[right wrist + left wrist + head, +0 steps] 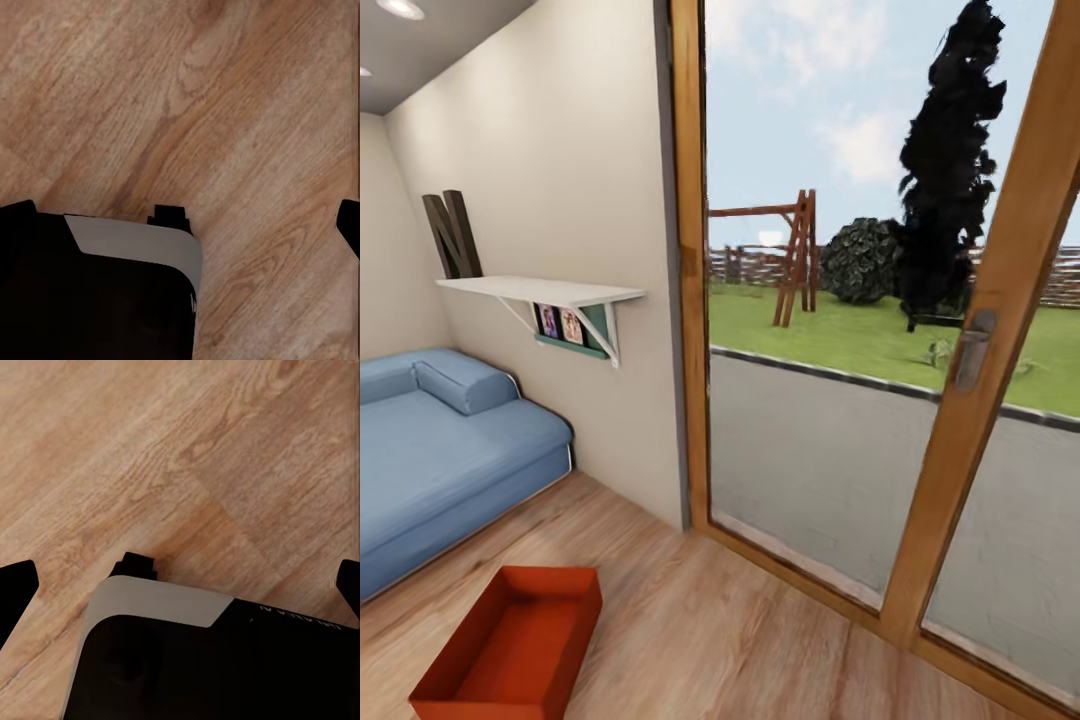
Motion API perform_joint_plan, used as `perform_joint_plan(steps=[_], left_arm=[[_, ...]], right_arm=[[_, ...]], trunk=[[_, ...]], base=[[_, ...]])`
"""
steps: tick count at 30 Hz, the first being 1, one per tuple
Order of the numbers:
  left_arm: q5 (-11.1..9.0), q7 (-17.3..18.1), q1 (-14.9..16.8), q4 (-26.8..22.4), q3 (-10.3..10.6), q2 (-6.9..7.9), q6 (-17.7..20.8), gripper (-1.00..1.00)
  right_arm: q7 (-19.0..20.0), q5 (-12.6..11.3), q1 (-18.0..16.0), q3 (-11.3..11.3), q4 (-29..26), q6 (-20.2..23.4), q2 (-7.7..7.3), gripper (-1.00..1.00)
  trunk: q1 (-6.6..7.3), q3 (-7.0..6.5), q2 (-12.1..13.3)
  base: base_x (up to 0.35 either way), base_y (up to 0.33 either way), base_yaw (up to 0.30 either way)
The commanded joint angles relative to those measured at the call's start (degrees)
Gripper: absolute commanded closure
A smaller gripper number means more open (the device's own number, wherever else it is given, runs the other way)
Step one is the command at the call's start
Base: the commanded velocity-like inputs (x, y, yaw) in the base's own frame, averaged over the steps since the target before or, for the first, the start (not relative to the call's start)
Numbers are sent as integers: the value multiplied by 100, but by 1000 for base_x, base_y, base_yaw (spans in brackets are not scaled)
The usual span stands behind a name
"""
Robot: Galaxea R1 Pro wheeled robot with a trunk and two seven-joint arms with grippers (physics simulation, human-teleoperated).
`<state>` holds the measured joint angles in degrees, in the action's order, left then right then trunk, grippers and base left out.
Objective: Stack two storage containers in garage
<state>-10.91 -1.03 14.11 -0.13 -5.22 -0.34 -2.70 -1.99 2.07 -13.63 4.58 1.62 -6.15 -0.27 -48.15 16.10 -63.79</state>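
Storage container (510,645): one orange-red open-topped box sits on the wood plank floor (740,640) at the lower left of the head view, near the front edge of the blue sofa (440,450) but apart from it. It looks empty; its lower end is cut off by the frame edge. A second box is not something I can place from here.

Handling, as a judgement: thin straight walls and a flat bottom suggest a stiff, light shell, probably plastic. The smooth matte faces may be slippery, so pinching a top rim on a long wall, or pressing two opposite walls with both arms, seems safest. It does not look fragile.

Left end effector (180,585): two dark fingertips (16,585) show at opposite edges of the left wrist view, wide apart, with nothing between them. Below lies bare plank, with a dark, grey-edged part of the robot.

Right end effector (180,225): fingers (349,225) likewise spread wide over bare wood grain, gripping nothing.

Room: light, warm-toned planks with visible grain; cream walls; a white bracket shelf (545,292) carrying dark block letters (452,235); a wood-framed glass door (980,390) at the right, giving onto lawn, a swing frame and a dark tree.

Progress, as a judgement: the box sits ungrasped in the living room.
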Motion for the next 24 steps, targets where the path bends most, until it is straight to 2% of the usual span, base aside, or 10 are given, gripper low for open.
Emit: perform_joint_plan(steps=[1, 12, 20, 24], left_arm=[[1, -11, 4, 5, -44, -2, -10, -100], [1, -11, 4, 5, -46, -2, 15, -100], [6, -11, 4, 5, -42, -5, 21, -100], [2, -11, 4, 5, -42, -10, 11, -100]], right_arm=[[-21, 22, -8, 43, 16, -24, -1, -100], [-23, 27, -8, 57, 16, -18, -5, -100], [-21, 15, -8, 20, 14, -27, 84, -100], [-21, 2, -8, 17, 14, -27, 62, -100]], trunk=[[-3, 7, -4], [-3, 7, -4], [-3, 7, -4], [-3, 7, -4]], base=[[313, -111, 1], [314, -112, 0], [314, -112, 0], [314, -112, 0]])
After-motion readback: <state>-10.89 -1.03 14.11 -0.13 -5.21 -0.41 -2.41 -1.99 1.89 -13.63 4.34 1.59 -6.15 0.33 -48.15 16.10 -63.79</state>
